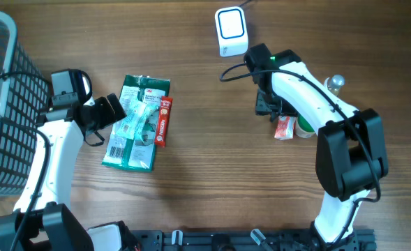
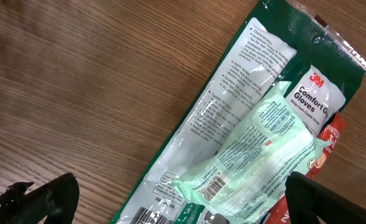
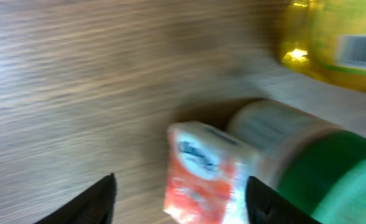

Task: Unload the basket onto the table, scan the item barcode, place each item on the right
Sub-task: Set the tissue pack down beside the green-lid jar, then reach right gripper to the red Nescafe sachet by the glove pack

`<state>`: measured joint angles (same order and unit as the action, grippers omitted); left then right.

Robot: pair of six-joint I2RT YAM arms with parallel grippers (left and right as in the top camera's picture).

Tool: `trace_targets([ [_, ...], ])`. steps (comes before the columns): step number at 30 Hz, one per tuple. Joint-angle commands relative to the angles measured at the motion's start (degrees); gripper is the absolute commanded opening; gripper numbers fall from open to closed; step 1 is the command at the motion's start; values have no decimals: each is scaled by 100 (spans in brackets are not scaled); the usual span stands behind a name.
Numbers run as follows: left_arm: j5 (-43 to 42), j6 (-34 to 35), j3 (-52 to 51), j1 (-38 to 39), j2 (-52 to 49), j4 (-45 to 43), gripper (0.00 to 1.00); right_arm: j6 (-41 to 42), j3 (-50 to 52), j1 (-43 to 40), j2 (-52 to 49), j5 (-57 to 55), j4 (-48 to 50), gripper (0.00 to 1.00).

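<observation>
The small red-and-white packet (image 1: 284,128) lay on the table toward its right edge, about midway between the near and far edges. It touched a white bottle with a green cap (image 1: 304,127). Blue lettering on the packet (image 3: 201,174) was too blurred to read. The right claw (image 3: 183,205) stood over it with its fingers (image 3: 102,199) apart, one on each side and a gap only at the left one. Beyond the bottle (image 3: 332,168) lay a yellow container (image 3: 332,43) bearing a barcode label. The white scanner (image 1: 231,29) with its blue-rimmed window sat at the far edge, well apart from the packet.

Toward the left edge lay a green glove pack (image 1: 132,125) printed "3M Comfort G… Gloves" (image 2: 245,112). A pale green sachet (image 2: 263,149) with a small barcode lay on it, and a red wrapper (image 1: 162,120) lay along its side. The left claw (image 1: 111,111) hung over the pack, spread wide and holding nothing. A grey basket (image 1: 3,104) stood at the left edge.
</observation>
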<state>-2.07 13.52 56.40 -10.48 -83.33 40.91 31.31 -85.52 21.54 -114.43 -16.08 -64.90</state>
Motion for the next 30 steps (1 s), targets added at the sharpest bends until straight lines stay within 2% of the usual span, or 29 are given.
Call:
trace_targets([
  [1, -46, -114, -24, 20, -15, 0, 100, -275, 4, 15, -20, 1731, 527, 69],
  [2, -46, -114, -24, 20, -15, 0, 100, -275, 13, 33, -22, 2452, 837, 69],
  [5, -46, -114, -24, 20, -15, 0, 100, -264, 74, 240, -24, 3683, 1591, 67],
  [8, -46, -114, -24, 20, -15, 0, 100, -98, 74, 748, -37, 3882, 2302, 66],
  [12, -46, -114, -24, 20, -15, 0, 100, 238, 74, 1506, -46, 3333, 3104, 63],
  [16, -46, -114, -24, 20, -15, 0, 100, 511, 74, 2430, -48, 1722, 3593, 63],
  [18, -46, -114, -24, 20, -15, 0, 100, 511, 74, 3152, -48, 466, 3939, 59],
  [19, -46, -114, -24, 20, -15, 0, 100, 514, 74, 3281, -48, 273, 4015, 58],
  [23, -46, -114, -24, 20, -15, 0, 100, 529, 74, 3620, -236, 70, 4444, 50],
  [30, -46, -114, -24, 20, -15, 0, 100, 531, 74, 3694, -800, 90, 4540, 51],
])
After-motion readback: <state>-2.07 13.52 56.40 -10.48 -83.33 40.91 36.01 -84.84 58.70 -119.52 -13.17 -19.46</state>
